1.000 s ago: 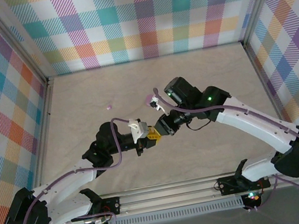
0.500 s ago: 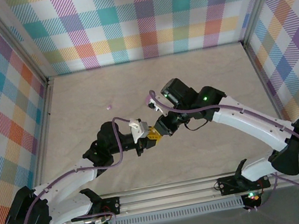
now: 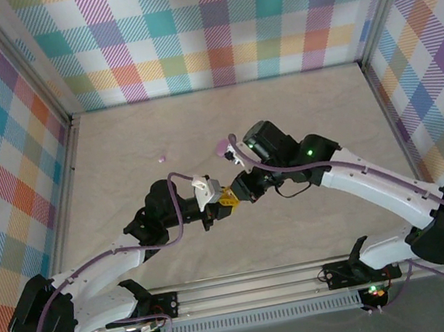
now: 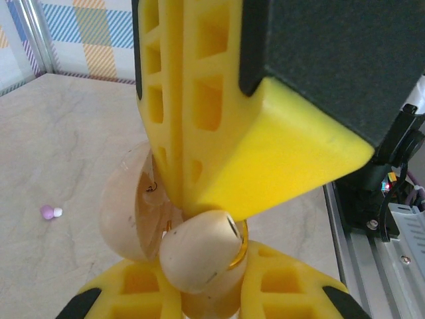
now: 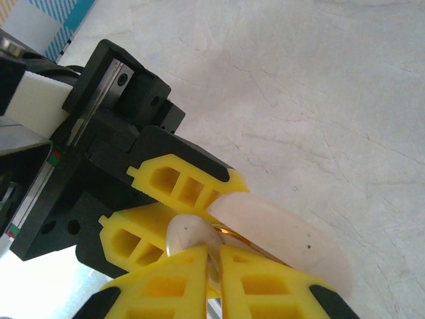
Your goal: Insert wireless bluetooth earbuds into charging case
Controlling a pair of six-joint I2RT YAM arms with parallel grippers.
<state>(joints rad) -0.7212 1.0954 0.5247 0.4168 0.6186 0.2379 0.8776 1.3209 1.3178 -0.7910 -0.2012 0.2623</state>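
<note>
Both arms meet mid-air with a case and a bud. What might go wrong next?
1. The right end effector pinches the cream earbud by its very tips; the bud may slip and drop.
2. It crowds the left end effector, which holds the open cream case; a bump may twist the case loose.

Pale marbled tabletop (image 3: 305,101) within pastel plaid walls (image 3: 207,24), aluminium rail (image 3: 250,285) along the near edge.

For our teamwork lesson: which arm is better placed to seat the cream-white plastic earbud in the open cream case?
Right. The right jaws pinch the cream-white plastic earbud at the mouth of the open cream charging case, which the left jaws hold; a short push should finish.
</note>
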